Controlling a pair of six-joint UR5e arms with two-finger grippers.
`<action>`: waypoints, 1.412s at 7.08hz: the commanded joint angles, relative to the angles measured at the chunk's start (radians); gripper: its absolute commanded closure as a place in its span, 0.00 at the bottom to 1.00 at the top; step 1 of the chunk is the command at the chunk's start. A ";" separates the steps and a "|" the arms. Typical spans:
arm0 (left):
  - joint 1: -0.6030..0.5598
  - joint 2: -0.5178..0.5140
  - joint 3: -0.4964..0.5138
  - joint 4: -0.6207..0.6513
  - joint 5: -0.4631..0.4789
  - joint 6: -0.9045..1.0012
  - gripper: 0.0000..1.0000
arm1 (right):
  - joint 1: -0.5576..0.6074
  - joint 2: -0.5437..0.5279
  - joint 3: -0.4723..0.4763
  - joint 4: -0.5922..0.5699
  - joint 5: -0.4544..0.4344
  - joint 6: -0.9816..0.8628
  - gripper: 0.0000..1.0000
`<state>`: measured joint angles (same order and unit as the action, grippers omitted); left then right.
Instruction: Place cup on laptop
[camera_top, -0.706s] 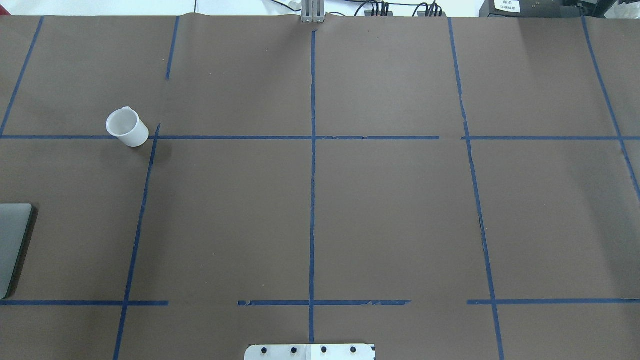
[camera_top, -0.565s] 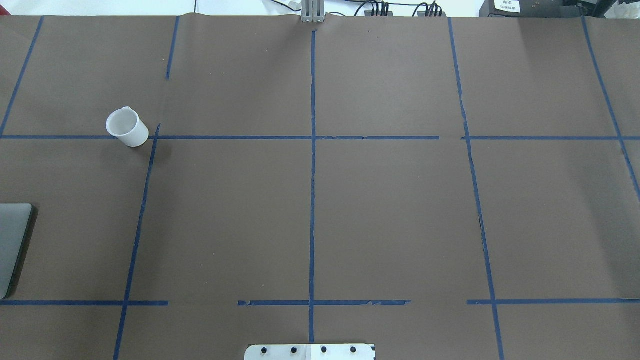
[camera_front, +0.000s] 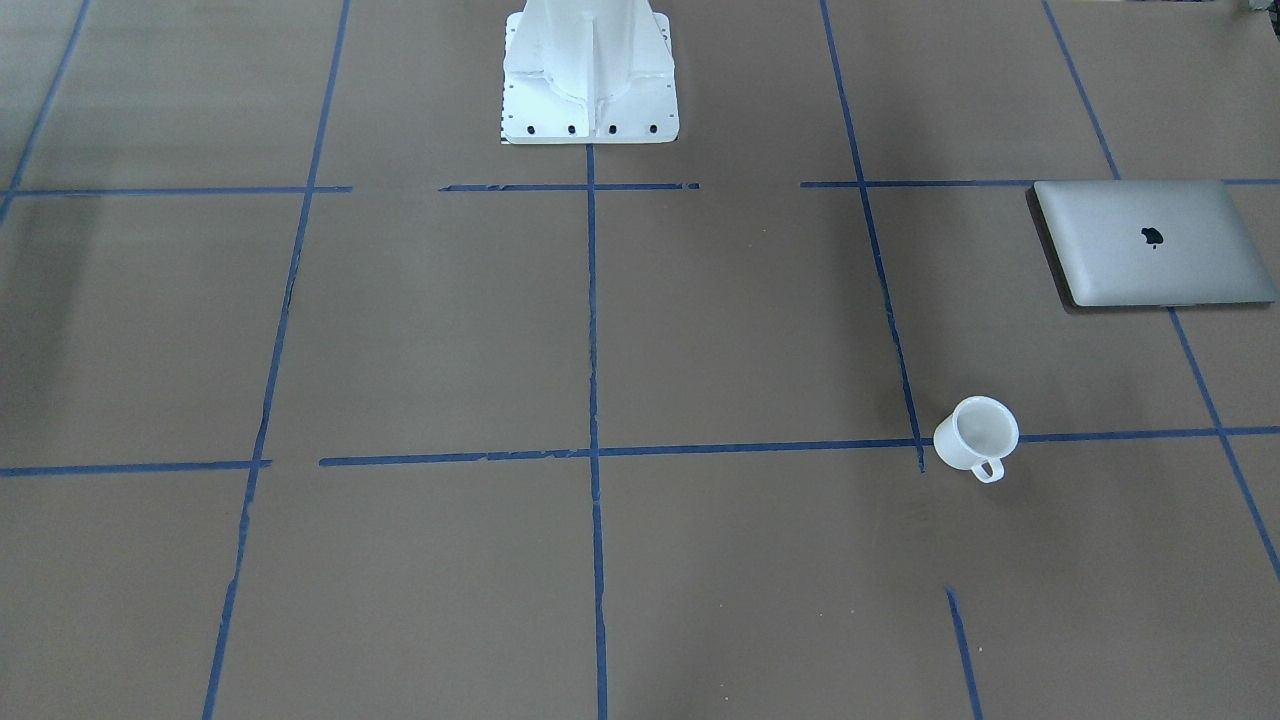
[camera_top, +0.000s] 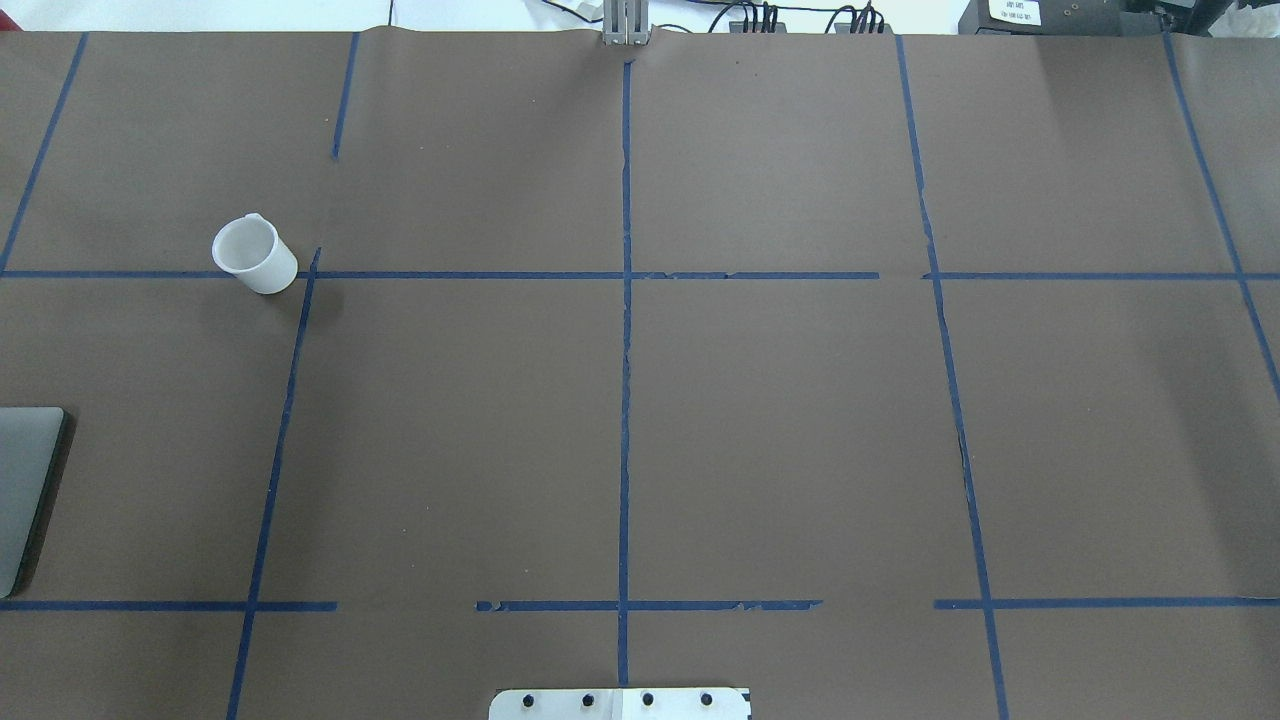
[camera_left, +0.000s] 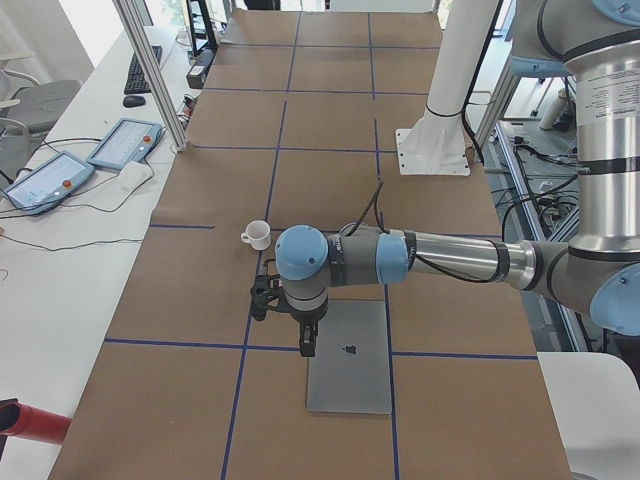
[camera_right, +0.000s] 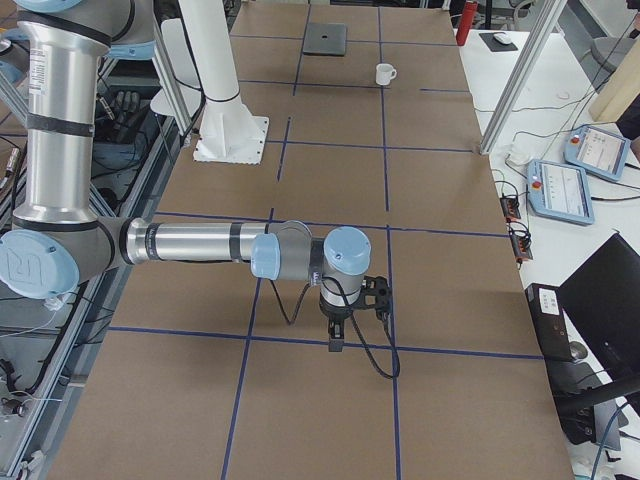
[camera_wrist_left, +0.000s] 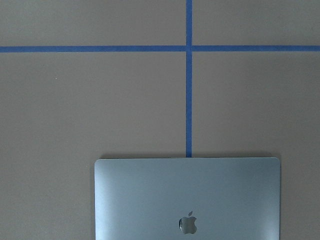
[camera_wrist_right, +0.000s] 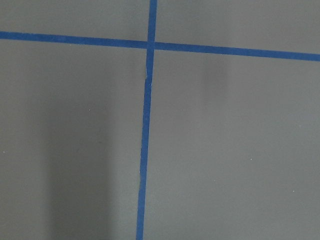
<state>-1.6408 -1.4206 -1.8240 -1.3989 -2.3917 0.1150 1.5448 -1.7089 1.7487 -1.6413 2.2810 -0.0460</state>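
Observation:
The white cup stands upright and empty on the brown table, its handle toward the operators' side. It also shows in the overhead view and the left side view. The silver-grey laptop lies shut and flat on my left side, apart from the cup, cut off at the overhead view's edge. My left gripper hangs above the laptop's edge; my left wrist view looks down on the lid. My right gripper hangs over bare table far from both. I cannot tell whether either is open or shut.
Blue tape lines grid the brown table. The white robot base stands at the table's middle on my side. Teach pendants and an aluminium post are along the operators' side.

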 joint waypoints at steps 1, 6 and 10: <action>0.005 -0.004 0.003 -0.152 -0.096 -0.017 0.00 | 0.000 0.000 0.000 0.000 0.000 0.000 0.00; 0.397 -0.390 0.122 -0.239 -0.038 -0.476 0.00 | 0.000 0.000 0.000 0.000 0.000 0.000 0.00; 0.501 -0.647 0.545 -0.442 0.086 -0.925 0.00 | 0.000 0.000 0.000 0.002 0.000 0.000 0.00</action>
<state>-1.1541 -2.0203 -1.3980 -1.7283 -2.3185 -0.6856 1.5448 -1.7088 1.7487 -1.6411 2.2810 -0.0460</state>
